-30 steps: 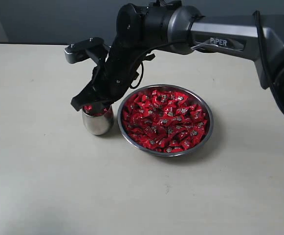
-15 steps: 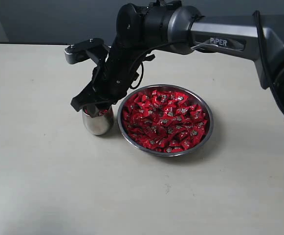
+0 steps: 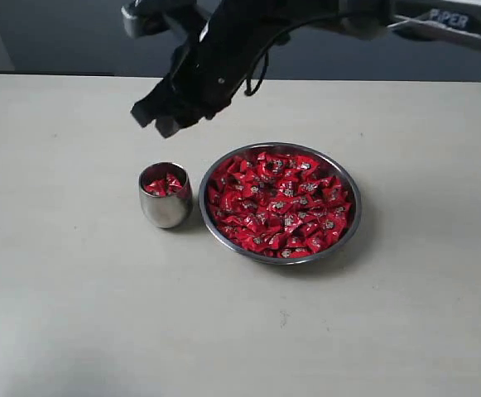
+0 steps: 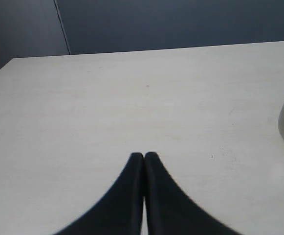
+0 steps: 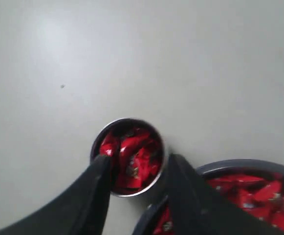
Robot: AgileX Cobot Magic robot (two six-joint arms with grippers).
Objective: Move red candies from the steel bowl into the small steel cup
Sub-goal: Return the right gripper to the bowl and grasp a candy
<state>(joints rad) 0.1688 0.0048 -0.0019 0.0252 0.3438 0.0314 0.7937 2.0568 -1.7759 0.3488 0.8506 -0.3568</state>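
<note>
Many red candies [image 3: 280,203] fill the steel bowl [image 3: 283,261]. We see a few more lying inside the small steel cup [image 3: 165,211], which stands upright just beside the bowl's rim, on its left in the exterior view. Above the cup hangs our right gripper [image 3: 156,118], its fingers spread apart with nothing between them. Our left gripper [image 4: 144,157] sits well off to the side over the table [image 3: 74,314], its two fingers pressed together and empty.

We judge the cup to be the weak point. It is narrow and rounded and stands close to the bowl, so a finger travelling low could clip its rim and tip it. The shiny wrappers may also slip from a pinch, or several may come up at once and scatter.

Our right wrist view looks straight down into the cup, showing the candies inside and the gap between the fingers. Only the exterior view shows how high the gripper hangs. The left wrist view alone shows the left fingers closed.
</note>
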